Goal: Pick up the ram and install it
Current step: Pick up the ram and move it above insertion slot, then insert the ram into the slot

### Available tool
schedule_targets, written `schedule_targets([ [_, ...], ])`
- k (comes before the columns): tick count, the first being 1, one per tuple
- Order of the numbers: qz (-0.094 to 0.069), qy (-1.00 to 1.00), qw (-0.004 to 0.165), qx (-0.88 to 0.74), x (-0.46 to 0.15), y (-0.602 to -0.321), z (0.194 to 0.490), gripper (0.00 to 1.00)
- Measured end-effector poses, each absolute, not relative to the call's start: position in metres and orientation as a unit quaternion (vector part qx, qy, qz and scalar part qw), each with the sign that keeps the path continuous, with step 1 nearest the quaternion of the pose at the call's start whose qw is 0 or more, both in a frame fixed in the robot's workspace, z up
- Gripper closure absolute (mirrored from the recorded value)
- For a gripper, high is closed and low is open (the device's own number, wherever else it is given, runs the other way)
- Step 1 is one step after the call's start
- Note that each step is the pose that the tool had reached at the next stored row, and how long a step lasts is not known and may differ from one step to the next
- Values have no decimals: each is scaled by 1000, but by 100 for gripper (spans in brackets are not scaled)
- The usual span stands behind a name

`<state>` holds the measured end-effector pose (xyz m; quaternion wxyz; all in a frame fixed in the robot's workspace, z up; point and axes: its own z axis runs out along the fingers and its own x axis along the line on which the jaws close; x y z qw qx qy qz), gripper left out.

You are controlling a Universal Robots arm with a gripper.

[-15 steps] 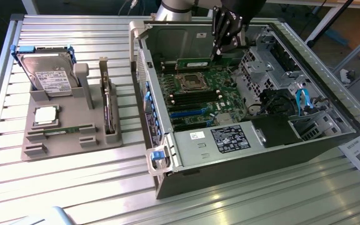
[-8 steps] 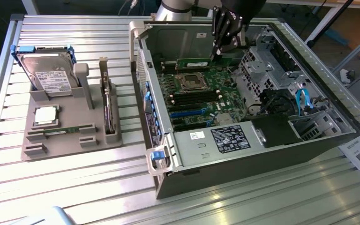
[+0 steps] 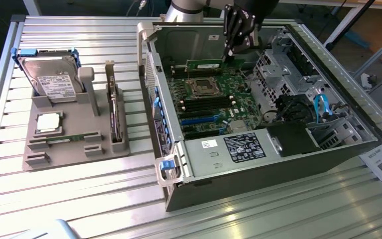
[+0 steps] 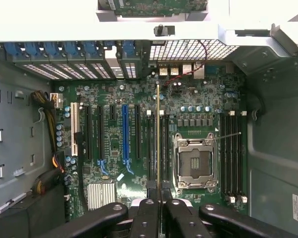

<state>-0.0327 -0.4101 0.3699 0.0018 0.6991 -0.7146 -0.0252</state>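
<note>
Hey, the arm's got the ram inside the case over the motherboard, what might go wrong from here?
1. The gripper seems to hold the ram near one end, so pressing down may tilt it in the memory slots rather than seat it evenly.
2. The open processor socket lies right beside those slots; a sideways slip could damage its exposed contacts.

A lab: slatted aluminium bench (image 3: 78, 199), opened computer case (image 3: 257, 175).
</note>
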Motion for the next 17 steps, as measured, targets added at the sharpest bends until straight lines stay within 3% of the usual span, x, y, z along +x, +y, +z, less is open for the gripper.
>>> schedule_targets([
  [17,-25,-715,2,699,-33,-405,370,88],
])
